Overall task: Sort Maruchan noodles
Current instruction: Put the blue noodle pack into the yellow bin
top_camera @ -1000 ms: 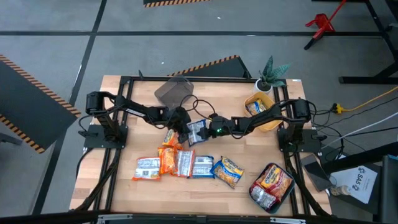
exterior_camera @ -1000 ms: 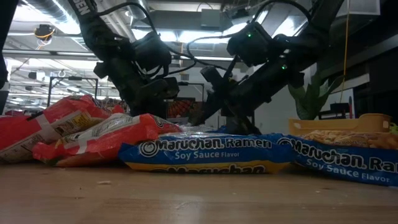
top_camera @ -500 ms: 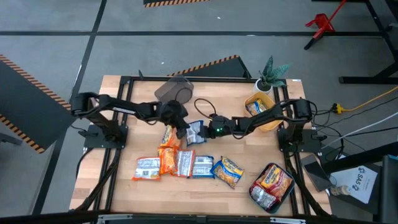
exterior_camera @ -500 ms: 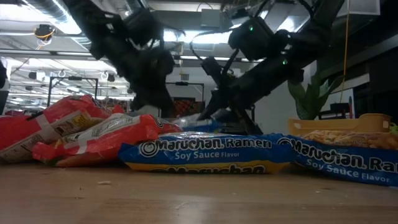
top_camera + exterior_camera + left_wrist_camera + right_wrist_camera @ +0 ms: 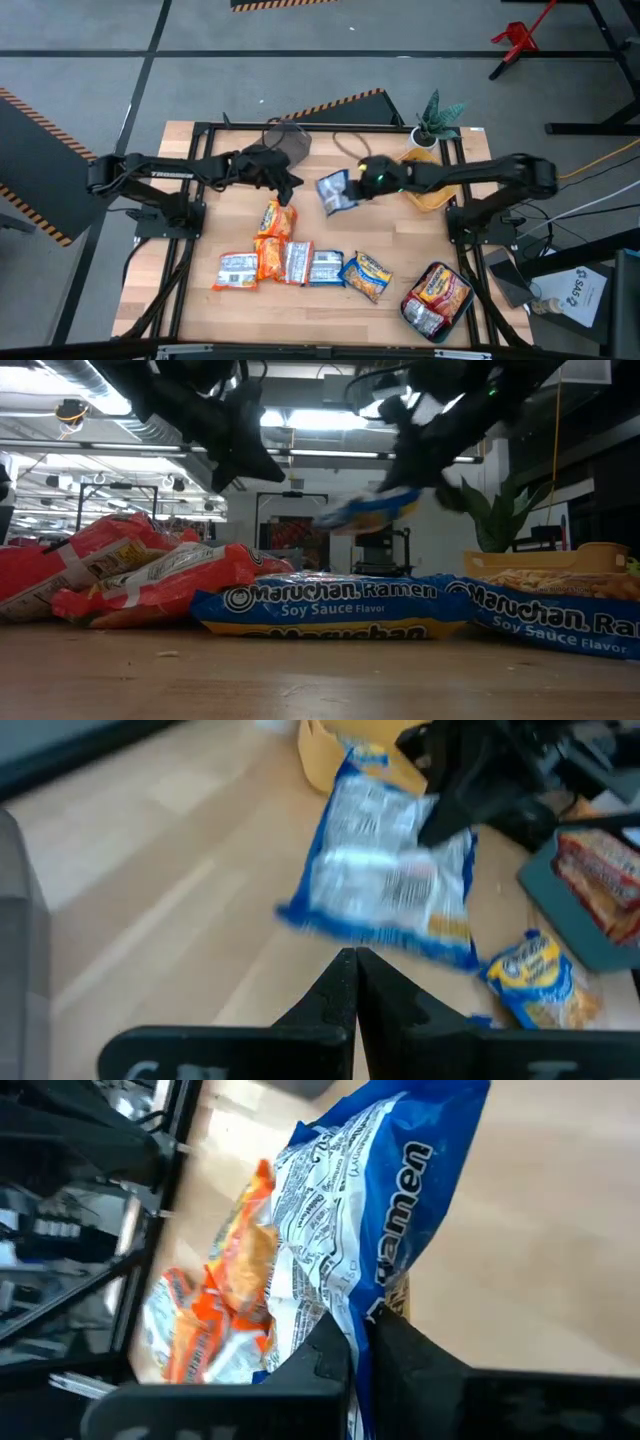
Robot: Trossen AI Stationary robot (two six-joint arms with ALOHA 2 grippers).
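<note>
My right gripper point(image 5: 354, 186) is shut on a blue-and-white Maruchan noodle packet point(image 5: 333, 191) that hangs above the middle of the table; the low view shows the packet point(image 5: 374, 509) well above the tabletop. My left gripper point(image 5: 287, 186) hovers shut and empty to the packet's left, and its closed fingertips point(image 5: 353, 972) point toward the packet point(image 5: 388, 880). An orange packet point(image 5: 271, 218) lies flat below it. Several more packets point(image 5: 297, 263) lie in a row near the front edge. My right gripper pinches the packet's edge point(image 5: 362, 1312) between its two fingers, on the side toward the table's right point(image 5: 440, 820). The fingers slant down from the table's right. The packet is lifted clear of the table and hangs tilted out past the fingertips.
A yellow container point(image 5: 428, 188) with a packet stands behind the right arm, a grey container point(image 5: 280, 146) at the far middle, a dark tray point(image 5: 437, 297) with packets at the near right. A potted plant point(image 5: 437, 116) stands at the far right corner.
My right gripper has shut on the blue-and-white packet and lifted it off the table, moving up and toward the table's right. My left gripper, shut throughout, has risen and drawn back toward the far left. The other packets have stayed in place.
</note>
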